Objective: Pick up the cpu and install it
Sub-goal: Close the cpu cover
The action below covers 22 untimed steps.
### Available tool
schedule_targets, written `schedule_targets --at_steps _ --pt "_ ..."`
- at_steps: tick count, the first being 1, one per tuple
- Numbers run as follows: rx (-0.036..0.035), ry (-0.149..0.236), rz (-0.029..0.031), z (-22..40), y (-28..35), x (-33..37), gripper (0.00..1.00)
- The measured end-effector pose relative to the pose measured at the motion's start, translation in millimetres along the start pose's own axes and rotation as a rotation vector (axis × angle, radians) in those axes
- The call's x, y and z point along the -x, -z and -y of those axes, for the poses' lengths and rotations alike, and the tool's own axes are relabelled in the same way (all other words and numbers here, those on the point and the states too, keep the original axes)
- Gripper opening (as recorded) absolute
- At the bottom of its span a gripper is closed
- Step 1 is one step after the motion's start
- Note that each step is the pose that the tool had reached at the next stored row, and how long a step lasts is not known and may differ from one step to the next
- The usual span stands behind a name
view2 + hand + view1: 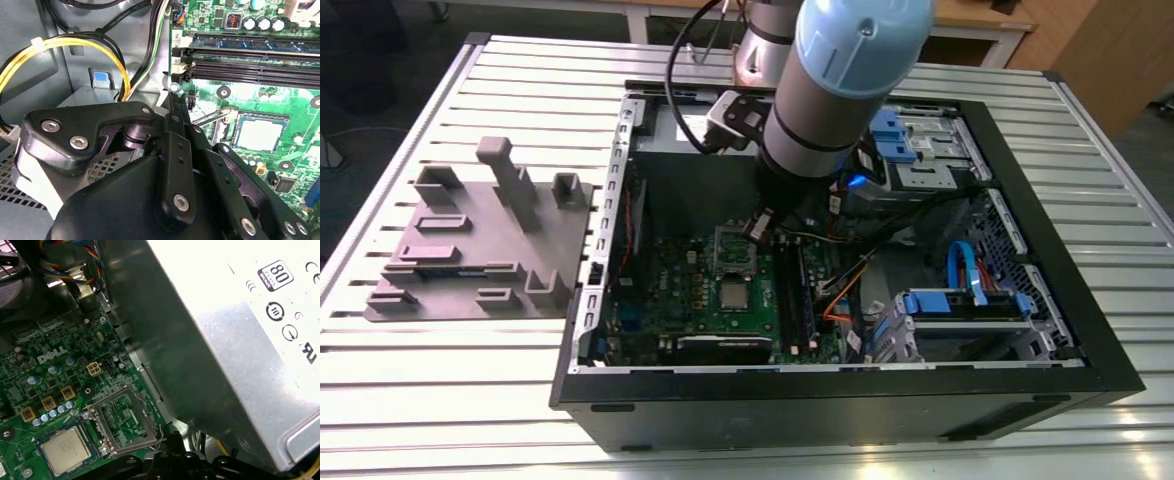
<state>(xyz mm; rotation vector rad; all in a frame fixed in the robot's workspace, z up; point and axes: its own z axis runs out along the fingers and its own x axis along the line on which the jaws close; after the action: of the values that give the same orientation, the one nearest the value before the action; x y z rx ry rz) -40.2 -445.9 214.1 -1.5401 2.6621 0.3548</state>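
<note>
The cpu (736,295) lies flat in its socket on the green motherboard (670,290), silver top up; it is also in both wrist views (260,132) (65,450). The socket's metal hold-down frame (125,415) stands swung open beside the chip, with its thin lever (212,116) sticking out. My gripper (761,226) hangs inside the computer case just past the open frame, away from the chip. Its black fingers (173,97) are shut together with nothing seen between them, the tip (172,437) close to the frame's edge.
A big grey metal box with a white label (225,340) looms right beside the gripper. Yellow and black cables (65,47) run nearby, and memory slots (250,60) flank the socket. Blue drive cages (961,305) fill the case's far side. A purple-grey tray (480,240) sits outside the case.
</note>
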Motion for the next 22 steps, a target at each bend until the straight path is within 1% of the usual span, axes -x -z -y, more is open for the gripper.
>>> schedule_targets --at_steps 3,15,22 --pt "-0.0021 0.000 -0.0039 -0.9 2.2 0.0 0.11" --pt "-0.0063 -0.001 -0.0109 -4.8 11.4 0.2 0.11" --pt "-0.0095 -0.001 -0.0167 -7.1 15.0 -0.1 0.11"
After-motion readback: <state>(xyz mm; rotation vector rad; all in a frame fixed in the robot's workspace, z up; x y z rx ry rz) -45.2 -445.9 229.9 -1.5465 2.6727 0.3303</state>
